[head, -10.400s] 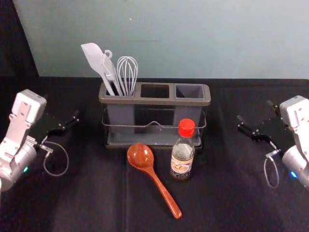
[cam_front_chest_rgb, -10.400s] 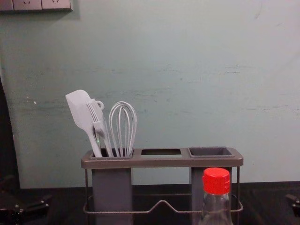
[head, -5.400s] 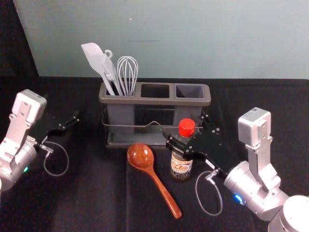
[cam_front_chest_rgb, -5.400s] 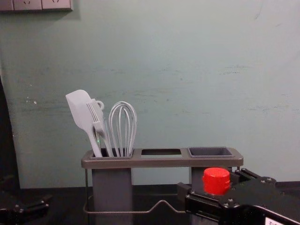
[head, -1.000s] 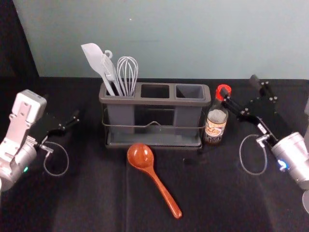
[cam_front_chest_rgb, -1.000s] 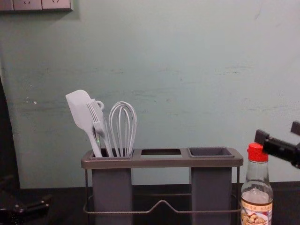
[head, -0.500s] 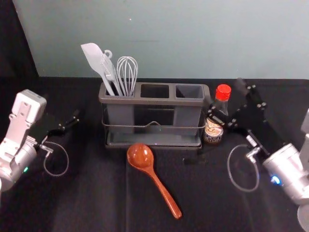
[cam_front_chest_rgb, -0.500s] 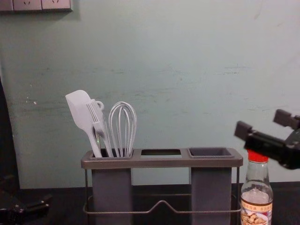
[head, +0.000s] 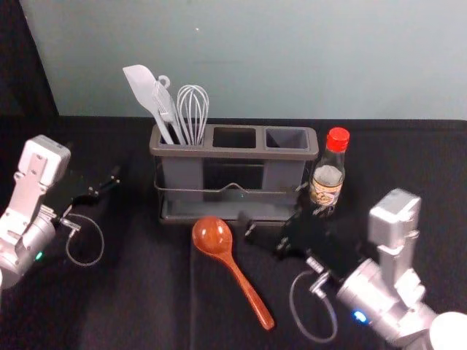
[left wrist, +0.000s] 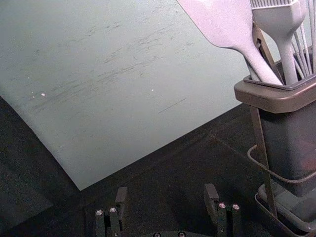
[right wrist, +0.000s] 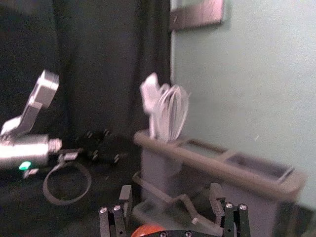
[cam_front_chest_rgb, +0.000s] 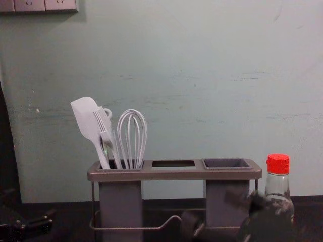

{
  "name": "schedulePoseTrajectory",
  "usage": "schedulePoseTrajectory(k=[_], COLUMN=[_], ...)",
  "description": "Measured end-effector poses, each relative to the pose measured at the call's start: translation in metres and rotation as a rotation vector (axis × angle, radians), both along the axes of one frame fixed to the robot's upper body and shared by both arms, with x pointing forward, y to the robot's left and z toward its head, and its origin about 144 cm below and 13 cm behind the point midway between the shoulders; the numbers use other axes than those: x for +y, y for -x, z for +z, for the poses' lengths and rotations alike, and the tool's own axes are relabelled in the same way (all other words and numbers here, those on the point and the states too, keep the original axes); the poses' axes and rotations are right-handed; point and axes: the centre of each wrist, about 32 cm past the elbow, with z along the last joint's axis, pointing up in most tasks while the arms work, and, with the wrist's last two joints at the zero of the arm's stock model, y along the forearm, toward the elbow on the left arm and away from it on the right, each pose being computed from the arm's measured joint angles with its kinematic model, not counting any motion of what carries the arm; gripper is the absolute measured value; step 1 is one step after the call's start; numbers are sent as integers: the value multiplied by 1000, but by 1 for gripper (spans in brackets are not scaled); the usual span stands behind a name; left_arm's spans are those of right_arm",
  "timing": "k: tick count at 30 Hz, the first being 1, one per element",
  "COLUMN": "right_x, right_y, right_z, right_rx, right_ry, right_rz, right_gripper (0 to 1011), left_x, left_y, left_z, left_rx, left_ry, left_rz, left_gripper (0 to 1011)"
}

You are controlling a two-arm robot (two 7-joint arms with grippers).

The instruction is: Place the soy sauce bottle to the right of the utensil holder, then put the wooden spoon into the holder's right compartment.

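Note:
In the head view my right gripper (head: 275,208) is open, in front of the utensil holder (head: 233,152) and right of the wooden spoon (head: 212,235). The spoon lies on the table, handle toward the near right. The soy sauce bottle (head: 327,179) stands upright beside the holder's right end; in the chest view its red cap (cam_front_chest_rgb: 278,164) is uncovered, its lower part behind my right gripper (cam_front_chest_rgb: 211,209). In its wrist view the right gripper (right wrist: 171,192) has nothing between its fingers, the spoon bowl (right wrist: 148,229) low between them. My left gripper (head: 93,162), parked at left, is open (left wrist: 166,193).
A white spatula (head: 148,92), a brush and a whisk (head: 193,109) stand in the holder's left compartment. The middle and right (head: 287,137) compartments have no utensils in them. A pale wall (head: 292,58) rises behind the black-covered table (head: 131,306).
My right gripper has moved from the bottle toward the near left, higher and closer to the spoon. The bottle now stands right of the holder, moved earlier from in front of it.

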Motion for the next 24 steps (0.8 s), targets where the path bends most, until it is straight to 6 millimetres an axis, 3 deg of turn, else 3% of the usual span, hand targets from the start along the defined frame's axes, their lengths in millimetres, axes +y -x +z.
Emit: schedulePoseTrajectory(k=[12,24], right_x=[21,23], right_y=[5,4], right_z=[-12,-7], right_rx=[273,286], right_ry=[210,289], right_rz=[-3,-4], right_gripper=[1002,1002], left_x=[0,0], left_y=[0,0], left_z=[0,0], left_rx=[0,0], left_ry=[0,0], left_rz=[0,0], left_gripper=[1000,1000])
